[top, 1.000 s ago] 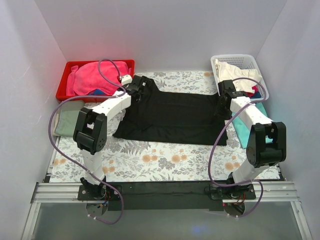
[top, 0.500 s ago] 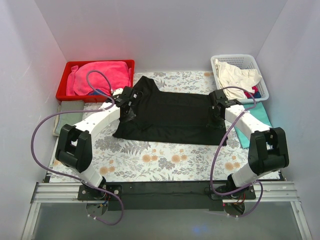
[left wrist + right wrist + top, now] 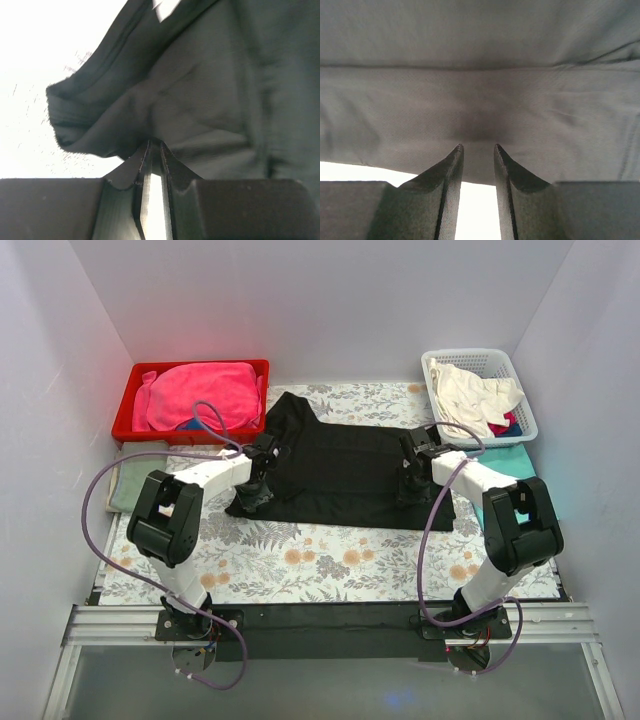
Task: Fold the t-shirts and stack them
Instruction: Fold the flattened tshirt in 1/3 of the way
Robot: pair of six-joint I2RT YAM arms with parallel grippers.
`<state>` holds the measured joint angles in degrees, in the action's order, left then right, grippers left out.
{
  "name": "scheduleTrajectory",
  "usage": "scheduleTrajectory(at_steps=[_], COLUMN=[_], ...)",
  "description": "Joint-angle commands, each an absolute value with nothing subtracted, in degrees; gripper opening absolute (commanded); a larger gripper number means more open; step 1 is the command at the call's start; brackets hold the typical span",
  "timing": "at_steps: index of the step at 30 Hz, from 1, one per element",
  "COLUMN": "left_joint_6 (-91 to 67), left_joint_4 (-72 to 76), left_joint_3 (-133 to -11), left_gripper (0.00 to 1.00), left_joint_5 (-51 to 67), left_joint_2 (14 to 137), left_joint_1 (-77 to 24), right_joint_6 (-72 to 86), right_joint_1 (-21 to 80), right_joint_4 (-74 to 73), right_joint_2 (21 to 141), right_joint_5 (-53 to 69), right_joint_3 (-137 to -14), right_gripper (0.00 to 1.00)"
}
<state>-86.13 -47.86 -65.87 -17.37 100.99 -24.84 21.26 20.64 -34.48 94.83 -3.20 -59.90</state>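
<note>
White walls box in a floral desk (image 3: 330,560), where the black shirt (image 3: 345,465) lies spread flat across the middle. At its near left corner the left gripper (image 3: 252,494) has its jaws almost together, holding nothing. At the near right edge the right gripper (image 3: 409,485) stands partly open astride the hem, not clamped. Just right of the black shirt lies the teal shirt (image 3: 520,458).

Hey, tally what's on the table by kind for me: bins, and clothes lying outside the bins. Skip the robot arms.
Bins: 2 (red crate, white basket)
T-shirts outside the bins: 2 (black t-shirt, teal t-shirt)
Other cloth: 1 (grey-green cloth at the left edge)
Total: 5
</note>
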Motion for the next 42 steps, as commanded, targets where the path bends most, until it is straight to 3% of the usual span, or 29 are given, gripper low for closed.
scheduleTrajectory(at_steps=[1,14,28,36,42], left_joint_6=[-89.9,-96.94,-99.76,-97.56,-93.0], left_joint_4=[-51.59,-56.86,-64.68,-68.38,-63.12], left_joint_3=[-63.55,-53.97,-45.7,-55.18,-62.14], left_gripper=[0.11,0.08,0.07,0.08,0.09], left_joint_5=[-16.79,-13.01,-13.01,-18.01,-16.62], left_joint_2=[99.76,92.39,78.15,74.97,75.93], left_joint_1=[-24.52,-24.08,-24.08,-24.08,-24.0], right_joint_6=[21.0,22.5,25.13,26.28,26.72], right_joint_1=[21.0,21.18,21.44,23.2,32.33], right_joint_4=[-33.57,-41.66,-48.42,-50.98,-46.16], right_joint_2=[95.36,94.49,81.05,74.98,78.73], right_joint_5=[-0.44,0.7,0.26,-4.83,-4.05], right_joint_3=[-57.58,-49.49,-39.11,-49.38,-59.23], right_gripper=[0.36,0.34,0.34,0.33,0.34])
